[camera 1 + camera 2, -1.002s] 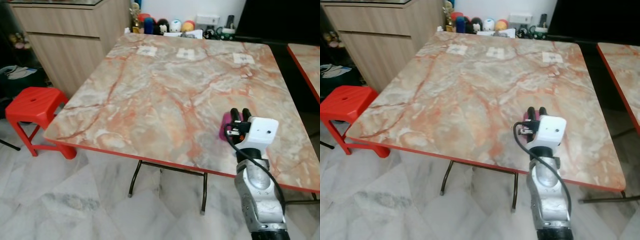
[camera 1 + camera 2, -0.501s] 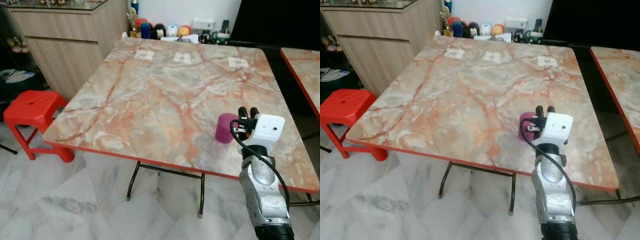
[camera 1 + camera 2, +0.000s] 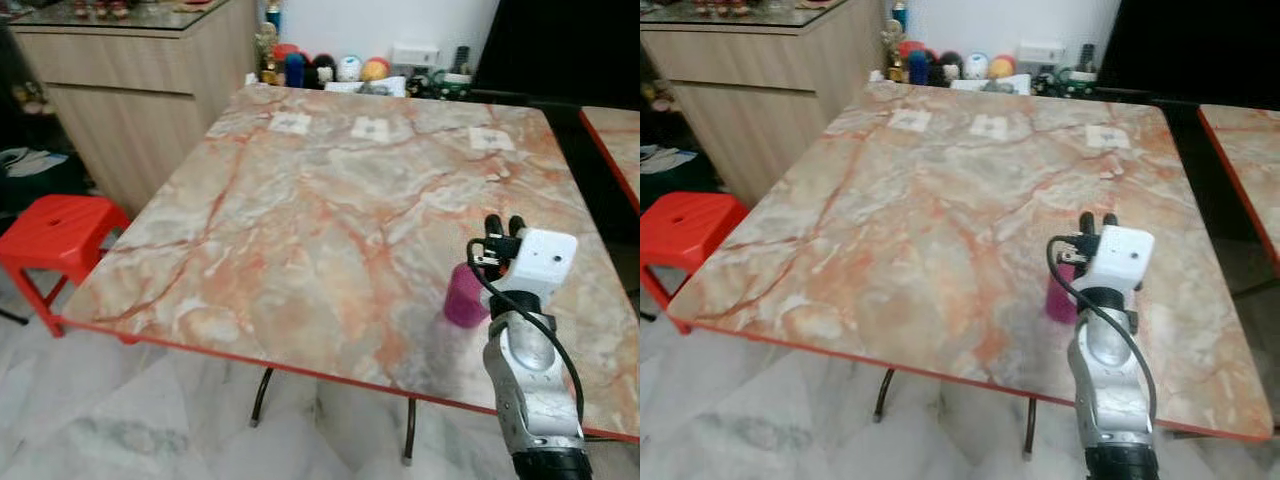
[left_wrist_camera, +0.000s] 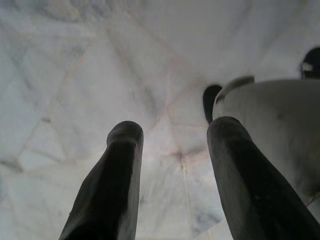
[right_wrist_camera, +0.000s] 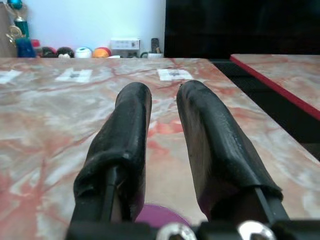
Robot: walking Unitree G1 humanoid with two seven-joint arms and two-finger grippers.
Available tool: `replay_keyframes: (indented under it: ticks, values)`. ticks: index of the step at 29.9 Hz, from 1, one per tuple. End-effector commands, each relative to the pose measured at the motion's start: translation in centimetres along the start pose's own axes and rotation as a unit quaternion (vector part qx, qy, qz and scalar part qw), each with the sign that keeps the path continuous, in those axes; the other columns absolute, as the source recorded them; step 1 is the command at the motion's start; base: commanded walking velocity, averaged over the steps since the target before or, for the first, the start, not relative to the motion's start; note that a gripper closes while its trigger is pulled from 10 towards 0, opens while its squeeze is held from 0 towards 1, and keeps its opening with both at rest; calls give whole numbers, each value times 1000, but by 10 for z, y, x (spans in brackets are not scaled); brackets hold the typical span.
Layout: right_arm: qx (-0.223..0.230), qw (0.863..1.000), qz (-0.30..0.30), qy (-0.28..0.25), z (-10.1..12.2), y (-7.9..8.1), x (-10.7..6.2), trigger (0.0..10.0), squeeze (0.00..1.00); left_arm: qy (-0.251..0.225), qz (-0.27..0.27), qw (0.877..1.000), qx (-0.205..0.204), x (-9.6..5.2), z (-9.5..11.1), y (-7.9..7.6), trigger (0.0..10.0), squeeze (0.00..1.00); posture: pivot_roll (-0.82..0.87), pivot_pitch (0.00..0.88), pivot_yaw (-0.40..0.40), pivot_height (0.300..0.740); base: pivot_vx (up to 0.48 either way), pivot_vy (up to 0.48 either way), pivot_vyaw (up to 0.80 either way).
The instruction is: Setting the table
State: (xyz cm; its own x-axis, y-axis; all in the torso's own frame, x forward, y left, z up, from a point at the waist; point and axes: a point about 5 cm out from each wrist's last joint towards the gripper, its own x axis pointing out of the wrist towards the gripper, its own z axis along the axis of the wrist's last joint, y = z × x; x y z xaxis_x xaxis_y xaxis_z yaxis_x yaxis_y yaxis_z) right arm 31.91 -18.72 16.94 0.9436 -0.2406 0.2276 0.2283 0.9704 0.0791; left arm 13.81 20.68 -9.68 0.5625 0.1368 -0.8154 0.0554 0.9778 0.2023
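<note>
A magenta cup stands upright on the marble table, near its front right edge. My right gripper hovers just above and slightly to the right of the cup, clear of it. Its fingers stand a narrow gap apart with nothing between them. In the right wrist view the cup's rim shows below the fingers. My left gripper hangs open over the pale tiled floor, idle.
Three small paper cards lie along the table's far edge. Toys and small items line the wall behind. A wooden cabinet and a red stool stand at the left. A second table is at the right.
The right gripper has moved at about the same height; the cup still stands free below it. The camera has shifted too.
</note>
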Motion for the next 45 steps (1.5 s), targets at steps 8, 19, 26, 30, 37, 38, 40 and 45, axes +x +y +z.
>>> replay_keyframes:
  ticks: [8, 19, 26, 30, 37, 38, 40, 45]
  values:
    - [15, 999, -44, 5, 14, -9, -17, 10000, 1000, 3, -30, 1000, 0, -1, -4, 6, 10000, 0, -10, 120, -41, 740, 0, 0, 0]
    - [87, 979, -99, 154, 0, -19, -29, 10000, 114, 27, -24, 999, -1, -9, -25, 26, 10000, 0, -23, 126, -46, 740, 0, 0, 0]
    - [86, 979, -77, 171, 11, -19, -21, 10000, 0, 40, -27, 999, -5, -13, -38, 19, 10000, 0, -18, 130, -50, 740, 0, 0, 0]
    - [92, 971, -88, 202, 6, -23, -25, 10000, 0, 44, -28, 999, -6, -14, -41, 16, 10000, 0, -17, 134, -48, 740, 0, 0, 0]
    - [103, 967, -84, 219, 8, -21, -28, 10000, 0, 36, -31, 999, -3, -11, -33, 8, 10000, 0, -13, 142, -46, 740, 0, 0, 0]
    - [103, 967, -84, 219, 8, -21, -27, 10000, 0, 35, -31, 999, -3, -10, -32, 7, 10000, 0, -13, 142, -46, 740, 0, 0, 0]
    - [105, 966, -72, 226, 9, -19, -27, 10000, 0, 28, -34, 999, -1, -7, -24, 0, 10000, 0, -14, 142, -45, 740, 0, 0, 0]
    - [108, 963, -52, 240, 5, -14, -27, 10000, 0, 25, -39, 999, 0, -6, -20, -8, 10000, 0, -14, 142, -45, 740, 0, 0, 0]
